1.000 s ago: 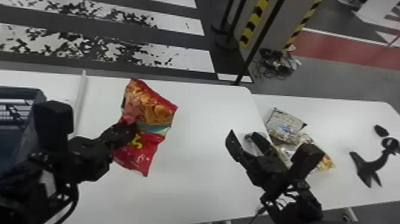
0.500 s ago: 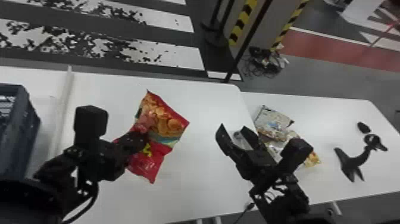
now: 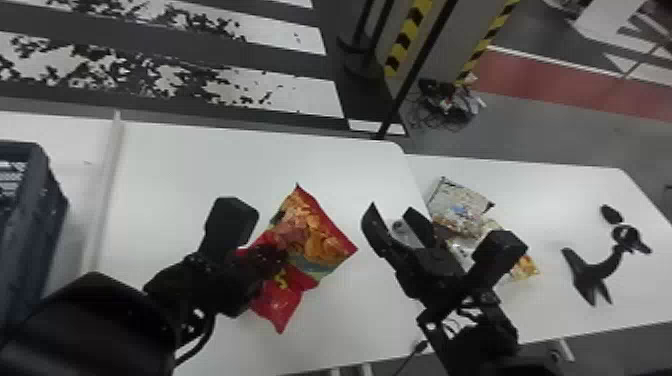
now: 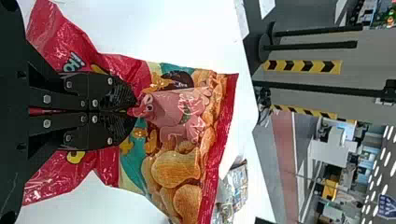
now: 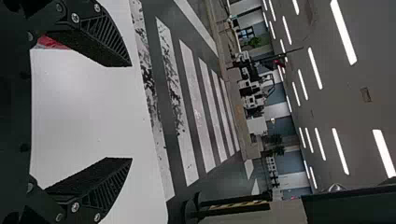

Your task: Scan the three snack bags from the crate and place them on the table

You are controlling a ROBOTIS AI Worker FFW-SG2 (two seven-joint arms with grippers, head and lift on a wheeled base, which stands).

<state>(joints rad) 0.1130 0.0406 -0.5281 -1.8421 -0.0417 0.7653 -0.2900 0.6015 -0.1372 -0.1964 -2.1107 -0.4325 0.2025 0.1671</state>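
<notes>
My left gripper [image 3: 280,257] is shut on the middle of a red snack bag [image 3: 320,240] above the white table [image 3: 200,165]. In the left wrist view the left gripper [image 4: 133,111] pinches the red bag [image 4: 173,163], its chip picture turned up. To the right of that bag, my right gripper [image 3: 392,212] stands open with nothing between its fingers; the right wrist view has this gripper [image 5: 130,112] spread wide. Beyond it on the right-hand table lie other snack bags [image 3: 457,202], partly hidden by the right arm.
A dark blue crate [image 3: 35,200] stands at the left edge. On the far right table rests a black scanner-like device on a stand [image 3: 595,270]. A small grey object [image 3: 402,232] lies behind the right gripper's fingers.
My left gripper has carried the red bag rightward, closer to the right gripper. The head view has shifted, leaving less of the crate in. The right gripper stays open.
</notes>
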